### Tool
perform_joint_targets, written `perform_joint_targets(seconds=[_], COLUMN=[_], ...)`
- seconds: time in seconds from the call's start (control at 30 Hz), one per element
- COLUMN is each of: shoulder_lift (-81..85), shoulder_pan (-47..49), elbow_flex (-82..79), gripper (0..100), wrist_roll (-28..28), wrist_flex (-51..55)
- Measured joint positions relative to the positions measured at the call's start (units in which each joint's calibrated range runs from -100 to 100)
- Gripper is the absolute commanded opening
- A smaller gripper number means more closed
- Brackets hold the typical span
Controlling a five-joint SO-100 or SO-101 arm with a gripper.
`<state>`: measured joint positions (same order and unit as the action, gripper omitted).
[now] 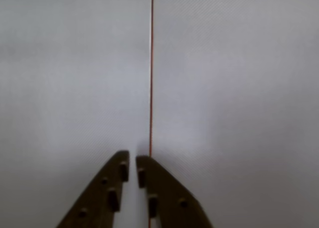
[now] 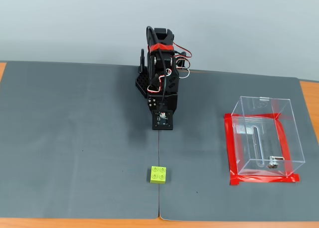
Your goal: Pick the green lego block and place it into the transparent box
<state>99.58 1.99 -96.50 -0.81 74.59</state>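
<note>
The green lego block is a small lime-green brick with four studs. It lies on the grey mat near the front, on the mat seam. The transparent box stands at the right on red tape, with a small metal piece at its bottom. The arm is folded at the back middle, well behind the block. In the wrist view my gripper has its dark fingers almost touching, with nothing between them. That view shows neither block nor box.
Two grey mats meet at a seam that runs from the arm toward the front; it shows as a thin red line in the wrist view. The orange table edge frames the mats.
</note>
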Motion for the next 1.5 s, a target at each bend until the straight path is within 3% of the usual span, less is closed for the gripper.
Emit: perform_joint_targets(seconds=[1.5], shoulder_lift=[-0.8], shoulder_pan=[0.4], elbow_flex=[0.4], gripper=[2], wrist_roll=[0.0], wrist_flex=[0.0])
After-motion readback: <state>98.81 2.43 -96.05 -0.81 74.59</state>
